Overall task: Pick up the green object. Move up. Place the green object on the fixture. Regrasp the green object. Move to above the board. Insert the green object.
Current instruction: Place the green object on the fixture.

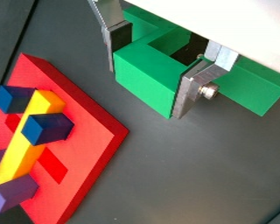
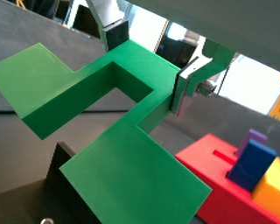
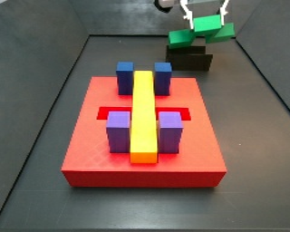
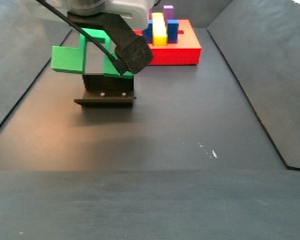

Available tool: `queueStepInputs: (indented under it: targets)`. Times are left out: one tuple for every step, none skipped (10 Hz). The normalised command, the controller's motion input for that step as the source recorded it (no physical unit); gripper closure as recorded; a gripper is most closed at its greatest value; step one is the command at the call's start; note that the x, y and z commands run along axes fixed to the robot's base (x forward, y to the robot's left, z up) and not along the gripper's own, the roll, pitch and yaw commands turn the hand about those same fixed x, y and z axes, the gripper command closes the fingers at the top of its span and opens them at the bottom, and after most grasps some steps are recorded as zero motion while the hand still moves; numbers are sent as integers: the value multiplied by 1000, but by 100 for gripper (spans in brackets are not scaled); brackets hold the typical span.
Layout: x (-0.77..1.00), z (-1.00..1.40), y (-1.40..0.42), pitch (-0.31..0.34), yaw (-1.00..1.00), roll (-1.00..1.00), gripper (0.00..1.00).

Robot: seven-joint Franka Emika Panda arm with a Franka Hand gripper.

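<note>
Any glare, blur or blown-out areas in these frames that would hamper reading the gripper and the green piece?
In a wrist view the background behind the gripper is blown out white, and the green object looks soft up close. In the other wrist picture a pale out-of-focus band crosses the top, yet the board is sharp. In a side view the fixture stands out from the dark floor; faint sheen only.

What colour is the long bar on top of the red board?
Yellow. The long bar shows best in a side view.
</note>
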Motion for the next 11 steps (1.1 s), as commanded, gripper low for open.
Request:
queueStepInputs:
  targets:
    - [0,-134,-29,0,40,0,100]
    - [46,-151,-17,0,0,29,100]
    - [234,-214,-63,0,-37,257,100]
    - [257,-211,0,0,-17,220,100]
    - [240,-46,34,123,0,223,100]
    - [186,-37,66,169,0,329,100]
    - [46,-43,89,140,0,274,100]
    - [0,-120,194,57,0,0,100]
    - [-129,-309,231,0,0,0,100]
    - [-194,-389,166,0,0,-123,100]
    - [-211,-371,106,-54,0,-269,100]
